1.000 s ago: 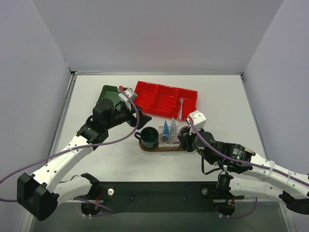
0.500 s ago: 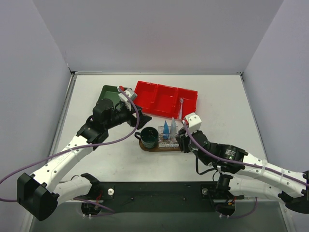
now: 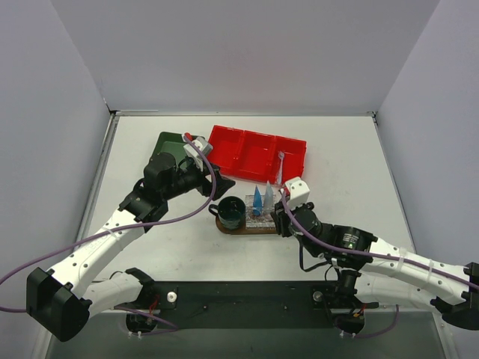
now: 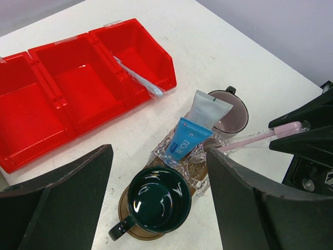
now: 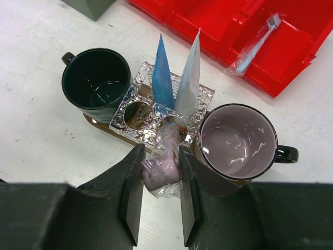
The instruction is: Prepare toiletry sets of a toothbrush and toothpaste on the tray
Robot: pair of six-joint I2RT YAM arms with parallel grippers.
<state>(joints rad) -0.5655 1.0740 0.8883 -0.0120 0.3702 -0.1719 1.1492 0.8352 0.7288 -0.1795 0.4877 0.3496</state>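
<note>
**Straight down, no tilt**

On the oval wooden tray (image 3: pixel 251 229), a foil holder (image 5: pixel 136 99) carries 2 toothpaste tubes (image 5: pixel 162 78). The right end effector (image 5: pixel 160 156) pinches a wrapped pink toothbrush (image 4: pixel 255 139); lower it squarely into a free hole. The left end effector (image 4: pixel 158 156) hangs spread wide.

On the tray (image 3: pixel 247 229) stand a dark green mug (image 3: pixel 230 212) and two upright toothpaste tubes (image 3: pixel 257 199), the red bin (image 3: pixel 251 153) behind.
</note>
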